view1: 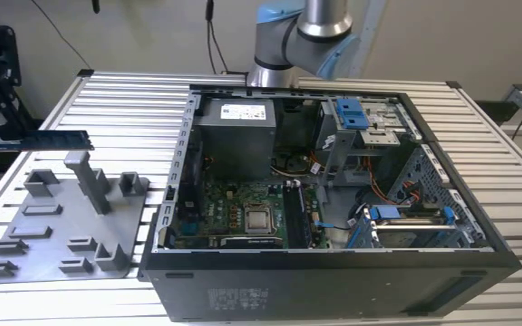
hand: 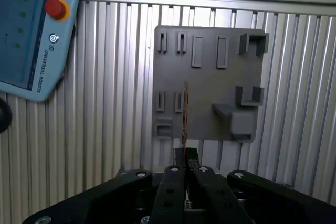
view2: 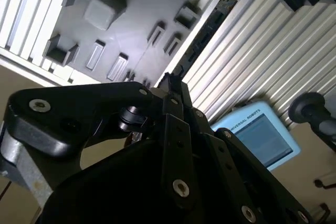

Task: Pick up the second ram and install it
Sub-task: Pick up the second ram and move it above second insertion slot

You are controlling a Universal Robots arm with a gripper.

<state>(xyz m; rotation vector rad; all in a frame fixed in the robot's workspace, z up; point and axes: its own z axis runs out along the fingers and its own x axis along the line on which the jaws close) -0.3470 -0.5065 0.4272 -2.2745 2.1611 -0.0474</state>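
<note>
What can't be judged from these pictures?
1. Second ram: its gripped end is cut off by the exterior view's left edge.
2. Its label and chips: edge-on in the first wrist view.
3. Motherboard memory slots: too small in the exterior view, free or filled unclear.

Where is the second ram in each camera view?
Exterior view: second ram at the exterior view's far left, level above the grey plate.
Second wrist view: second ram juts from the hand along the plate's edge.
First wrist view: second ram edge-on, a thin line across the plate.
Shared landmark: grey plate.
</note>
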